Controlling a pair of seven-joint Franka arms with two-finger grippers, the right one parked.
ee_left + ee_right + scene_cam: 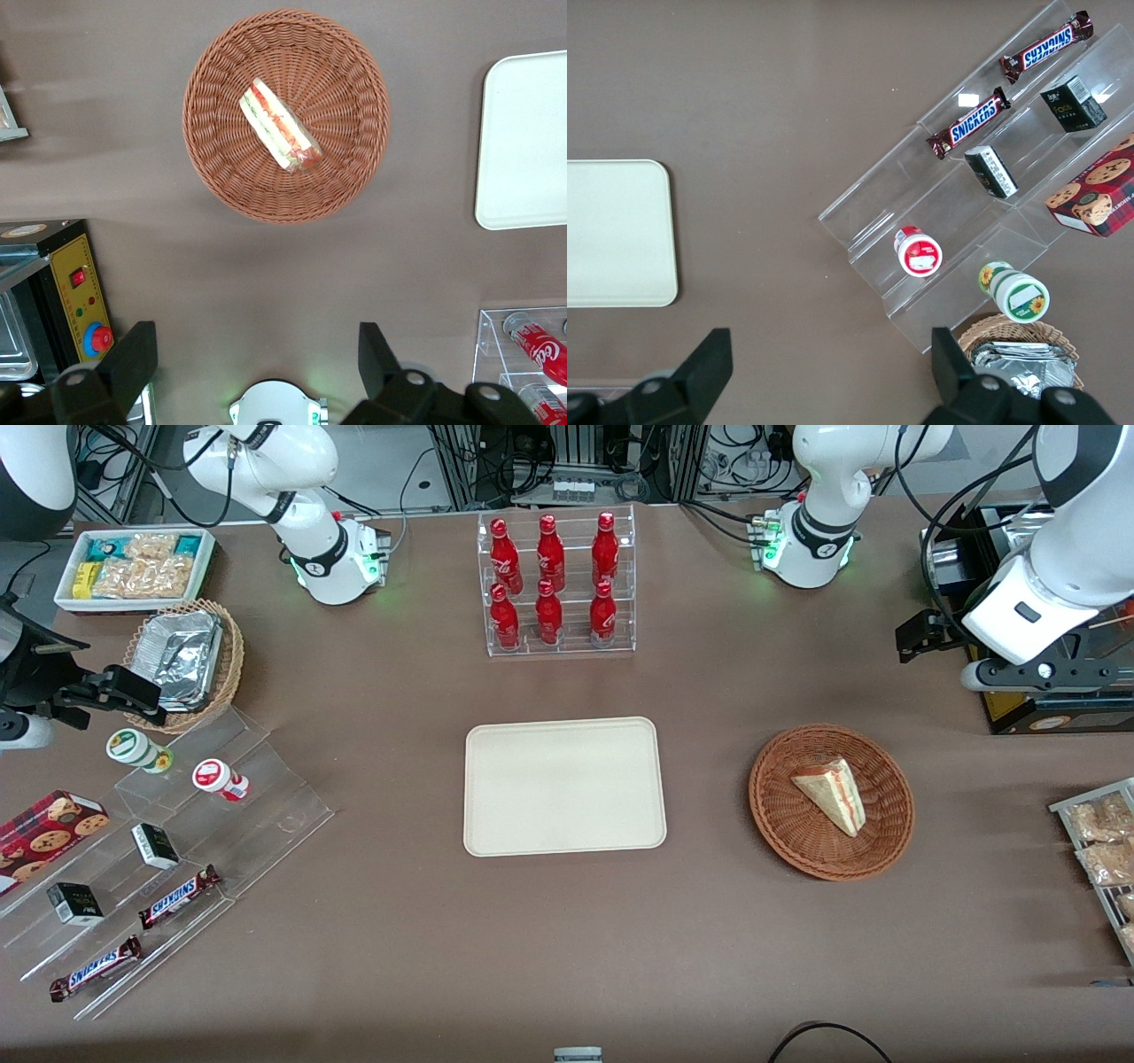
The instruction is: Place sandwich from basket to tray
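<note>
A white bin (133,571) of snack packets sits at the parked arm's end of the table, with a tan basket (229,657) holding foil containers (184,657) just nearer the camera. Nearer still, a clear stepped stand (266,797) carries two small jars (139,749), two dark boxes (156,845), two Snickers bars (180,895) and one cookie box (49,828). At mid-table a clear rack (558,584) holds six red bottles (549,553). Nearer the camera than the rack lies the tray (564,786), with nothing on it. Toward the working arm's end is the basket (831,802), and the one sandwich (831,793) lies in it, well apart from the tray. The gripper (257,359) hangs high above the table, clear of the basket, its fingers (133,359) spread wide with nothing between them.
</note>
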